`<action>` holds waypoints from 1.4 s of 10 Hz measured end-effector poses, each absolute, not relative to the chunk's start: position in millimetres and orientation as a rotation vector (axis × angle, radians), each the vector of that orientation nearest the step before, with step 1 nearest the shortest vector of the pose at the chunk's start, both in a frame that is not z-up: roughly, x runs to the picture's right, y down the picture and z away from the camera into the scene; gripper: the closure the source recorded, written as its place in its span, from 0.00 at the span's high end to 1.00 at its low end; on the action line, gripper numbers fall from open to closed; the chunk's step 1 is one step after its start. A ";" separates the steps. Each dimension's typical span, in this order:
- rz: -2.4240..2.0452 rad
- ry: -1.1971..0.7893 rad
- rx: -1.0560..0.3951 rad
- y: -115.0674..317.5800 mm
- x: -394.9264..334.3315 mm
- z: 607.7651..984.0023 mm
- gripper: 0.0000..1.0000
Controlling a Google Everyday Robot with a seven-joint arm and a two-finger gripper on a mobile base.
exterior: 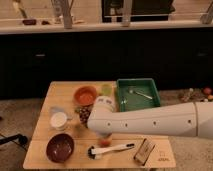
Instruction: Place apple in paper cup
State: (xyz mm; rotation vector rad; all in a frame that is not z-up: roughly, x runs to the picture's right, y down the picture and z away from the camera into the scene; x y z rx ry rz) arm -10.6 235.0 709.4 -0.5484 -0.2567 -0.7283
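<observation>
Item 1. Wooden table: we record a light-coloured top on a speckled floor, in front of dark cabinets.

Item 2. Arm: white, and we note that it enters from the right edge and lies across the middle of the table, ending left of centre.

Item 3. Gripper: we place it under the arm's end, pointing down at the front part of the table. We cannot tell whether it is wide, narrow or holding anything.

Item 4. Apple: small and orange-red. We find it on the table directly below the gripper, and we cannot tell whether the two touch.

Item 5. Paper cup: white and upright with its mouth up. We list it on the left side of the table, well apart from the apple.

Item 6. Other things: a maroon bowl in front of the paper cup; an orange bowl and a small green cup at the back; a green tray at the back right; a dark cluster beside the arm's end; a white-handled brush just beside the apple; and a brown block at the front right.
</observation>
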 end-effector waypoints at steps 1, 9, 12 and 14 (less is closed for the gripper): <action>-0.739 -0.270 -0.559 238.0 -11.0 711.4 0.80; -0.832 -0.349 -0.651 264.3 -6.3 746.6 0.80; -0.853 -0.399 -0.662 268.5 -4.6 756.3 0.79; -0.866 -0.436 -0.660 267.8 -6.7 760.6 0.62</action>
